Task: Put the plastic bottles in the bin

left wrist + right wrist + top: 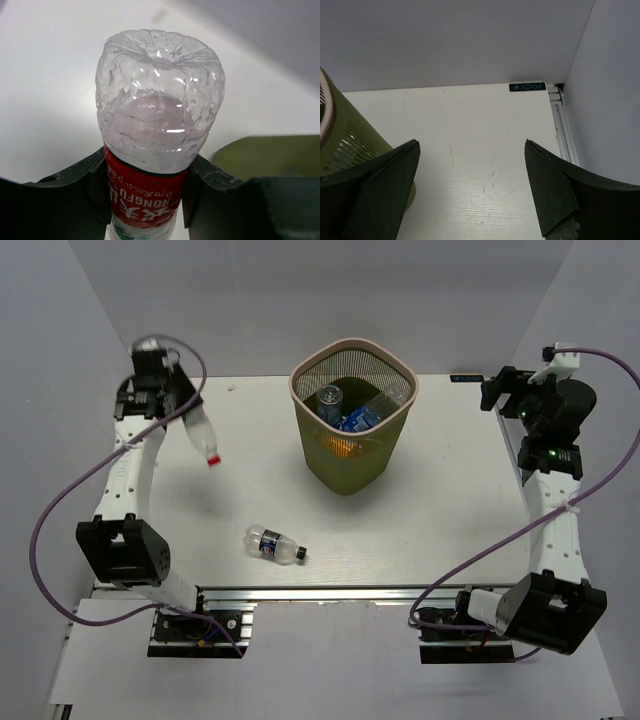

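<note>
My left gripper is shut on a clear bottle with a red label and red cap, held in the air at the table's far left, cap pointing down. In the left wrist view its base points up toward the camera and the red label sits between my fingers. A clear blue-labelled bottle lies on the table near the front. The olive mesh bin with the pale pink rim stands at the middle back and holds several bottles. My right gripper is open and empty at the far right, beside the bin.
The white table is enclosed by grey walls behind and at both sides. A small black label sits at the back right corner, next to a metal rail along the right edge. Purple cables loop beside both arms.
</note>
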`<state>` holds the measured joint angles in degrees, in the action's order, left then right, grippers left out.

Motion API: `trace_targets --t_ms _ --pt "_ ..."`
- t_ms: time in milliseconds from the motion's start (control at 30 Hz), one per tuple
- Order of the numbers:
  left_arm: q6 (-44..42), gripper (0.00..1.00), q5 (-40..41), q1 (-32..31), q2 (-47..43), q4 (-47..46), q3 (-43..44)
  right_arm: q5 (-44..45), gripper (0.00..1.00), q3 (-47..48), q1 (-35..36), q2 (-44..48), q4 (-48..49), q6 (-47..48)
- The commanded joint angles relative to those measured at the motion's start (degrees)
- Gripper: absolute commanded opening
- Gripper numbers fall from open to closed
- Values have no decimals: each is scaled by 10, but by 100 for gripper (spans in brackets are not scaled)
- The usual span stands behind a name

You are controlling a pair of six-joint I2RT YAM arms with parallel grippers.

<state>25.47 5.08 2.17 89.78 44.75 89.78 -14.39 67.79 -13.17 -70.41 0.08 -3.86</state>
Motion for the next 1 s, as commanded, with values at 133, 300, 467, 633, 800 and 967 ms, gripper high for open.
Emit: trace_targets --t_ms 133,300,467,633,800,967 --pt "74 21 -166 -111 109 -151 338 26 89 -25 -5 107 27 -70" --pt "205 20 -299 -169 190 -352 403 36 89 -76 -4 162 22 -122" --pt "193 18 -278 -240 218 -449 362 -36 89 -114 -4 198 27 -156" --pt "115 31 -218 -294 247 -395 402 -59 89 -115 -4 221 4 -152" --pt "85 69 -213 -303 219 -377 349 -60 89 -114 -4 236 0 -153" --pt "72 87 -262 -307 206 -339 323 -73 89 -110 -5 240 -17 -164"
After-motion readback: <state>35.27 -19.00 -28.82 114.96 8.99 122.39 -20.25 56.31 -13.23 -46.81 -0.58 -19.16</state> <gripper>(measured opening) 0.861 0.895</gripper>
